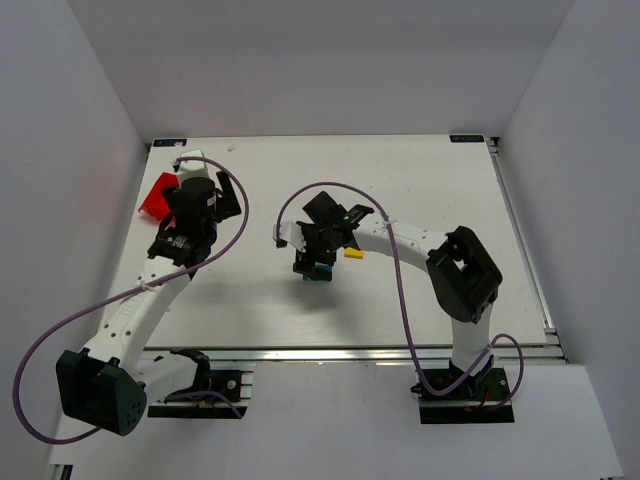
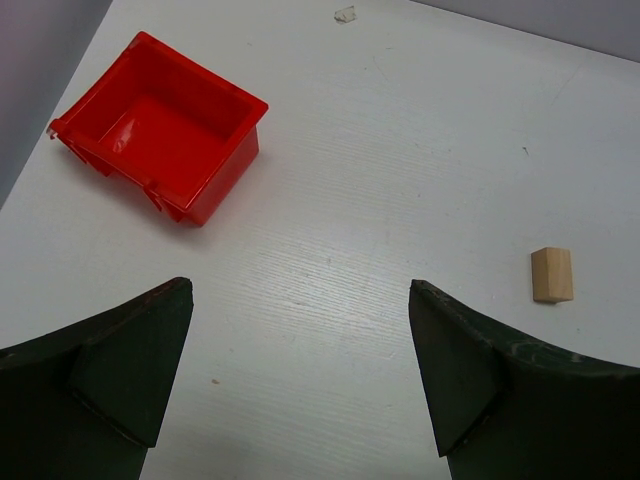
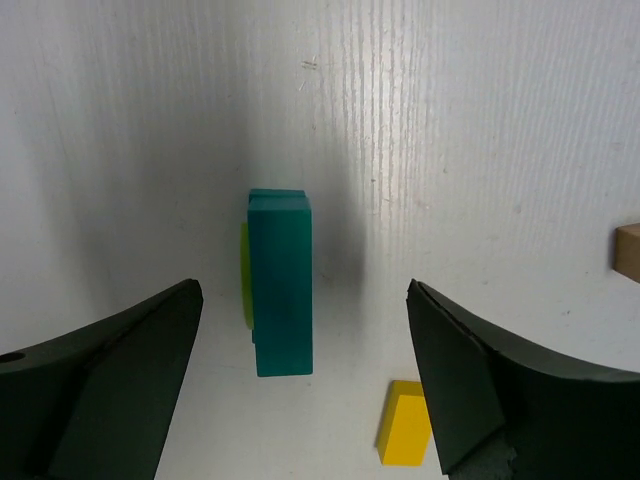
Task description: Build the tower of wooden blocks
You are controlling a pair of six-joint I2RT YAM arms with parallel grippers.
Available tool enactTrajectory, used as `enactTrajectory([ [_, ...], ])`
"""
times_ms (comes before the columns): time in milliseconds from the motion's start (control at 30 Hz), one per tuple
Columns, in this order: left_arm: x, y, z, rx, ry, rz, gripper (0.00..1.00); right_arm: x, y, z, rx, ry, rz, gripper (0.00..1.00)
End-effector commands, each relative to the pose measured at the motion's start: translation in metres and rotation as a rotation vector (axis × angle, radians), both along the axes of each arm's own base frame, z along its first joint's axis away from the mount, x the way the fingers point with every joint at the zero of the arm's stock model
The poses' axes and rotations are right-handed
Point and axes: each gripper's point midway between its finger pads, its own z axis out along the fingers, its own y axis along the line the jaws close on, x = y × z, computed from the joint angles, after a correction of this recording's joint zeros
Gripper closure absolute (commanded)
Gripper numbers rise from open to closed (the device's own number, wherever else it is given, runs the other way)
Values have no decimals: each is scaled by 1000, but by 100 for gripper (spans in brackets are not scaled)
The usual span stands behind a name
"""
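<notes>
- Wood block tower [image 3: 280,290] stands upright on the white table [image 1: 430,180], near the table's middle and directly between the fingers of the right gripper [image 3: 303,295]
- Right gripper is released: both fingers are spread wide, bare table shows on each side of the tower, and they touch nothing
- Seen at a slant from above, the tower shows a teal top block, a sliver of yellow peeking out under its left side, and a second teal edge below; any lower layers are hidden
- Just beside the tower, near the right finger, 1 loose yellow block [image 3: 405,430] lies on the table, and a tan piece [image 3: 628,250] shows at the edge of that view
- Left gripper [image 2: 300,290] hovers well apart, over the left of the table, fingers fully spread and holding nothing
- Ahead of it sit a red bin [image 2: 225,175] and 1 loose tan block [image 2: 552,274]; whether this is the same tan piece is unclear
- Judged progress: partway or later, with several blocks stacked and at least 2 loose blocks possibly left to place
</notes>
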Motion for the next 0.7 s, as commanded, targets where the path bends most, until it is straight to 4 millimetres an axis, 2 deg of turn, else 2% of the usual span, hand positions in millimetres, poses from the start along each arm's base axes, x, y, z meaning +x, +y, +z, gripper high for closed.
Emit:
enactTrajectory([
  [0, 0, -4, 4, -6, -9, -20, 2, 5, 12, 26, 47, -42, 13, 11],
  [167, -2, -4, 12, -19, -28, -24, 2, 5, 17, 45, 99, -47, 9, 11],
  [233, -2, -6, 13, -24, -26, -37, 2, 13, 22, 66, 149, -76, -26, 11],
  [333, -2, -7, 16, -32, -23, -38, 2, 40, 23, 93, 207, -159, -140, 11],
  [367, -2, -8, 14, -39, -15, -38, 2, 57, 23, 108, 248, -201, -217, 11],
  [433, 0, -11, 14, -46, -9, -50, 2, 77, 20, 124, 289, -239, -329, 11],
  [467, 0, -13, 12, -57, 2, -49, 2, 97, 12, 138, 303, -283, -419, 11],
  [533, 3, -15, 12, -66, 8, -64, 2, 118, 5, 155, 373, -281, -605, 11],
  [567, 3, -16, 11, -73, 12, -65, 2, 135, -9, 165, 385, -314, -720, 11],
  [667, 7, -20, 10, -86, 22, -88, 2, 145, -27, 166, 463, -188, -945, 11],
])
